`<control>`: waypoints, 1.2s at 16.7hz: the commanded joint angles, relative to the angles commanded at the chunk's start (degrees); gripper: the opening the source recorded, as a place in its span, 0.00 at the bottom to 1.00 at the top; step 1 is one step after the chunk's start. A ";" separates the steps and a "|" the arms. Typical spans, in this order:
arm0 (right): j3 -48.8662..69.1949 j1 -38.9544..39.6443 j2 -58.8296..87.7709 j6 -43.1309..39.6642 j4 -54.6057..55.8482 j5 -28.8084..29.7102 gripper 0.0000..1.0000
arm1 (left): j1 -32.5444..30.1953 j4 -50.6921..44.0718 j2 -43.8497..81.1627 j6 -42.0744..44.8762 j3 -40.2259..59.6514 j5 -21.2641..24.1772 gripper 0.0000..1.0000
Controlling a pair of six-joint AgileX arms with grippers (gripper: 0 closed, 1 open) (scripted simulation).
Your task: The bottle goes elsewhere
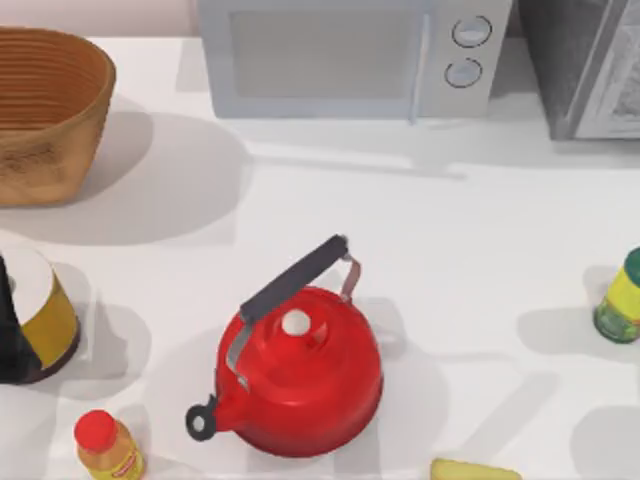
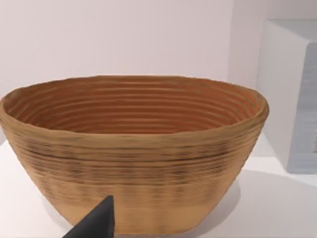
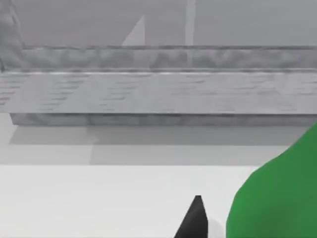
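Note:
A smooth green rounded body, which I take for the bottle (image 3: pixel 277 198), sits very close in the right wrist view; its cap and label are out of frame. A dark tip of my right gripper (image 3: pixel 194 220) pokes up just beside it, apart by a narrow strip of white table. That view faces the grey appliance at the back. A dark tip of my left gripper (image 2: pixel 96 224) shows in the left wrist view, low in front of the woven basket (image 2: pixel 133 148).
A red kettle (image 1: pixel 300 375) stands mid-table. The basket (image 1: pixel 45 110) is back left, a microwave (image 1: pixel 350 55) at the back and a grey appliance (image 1: pixel 585 65) back right. A yellow-labelled jar (image 1: pixel 620 300) is at the right edge, a yellow-banded can (image 1: pixel 40 310) at the left, and a red-capped yellow bottle (image 1: pixel 105 445) front left.

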 joint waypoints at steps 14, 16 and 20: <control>7.70 3.20 19.08 1.22 11.58 3.66 0.00 | 0.00 0.00 0.00 0.00 0.00 0.00 1.00; 7.70 3.20 19.08 1.22 11.58 3.66 0.08 | 0.00 0.00 0.00 0.00 0.00 0.00 1.00; 7.70 3.20 19.08 1.22 11.58 3.66 0.38 | 0.00 0.00 0.00 0.00 0.00 0.00 1.00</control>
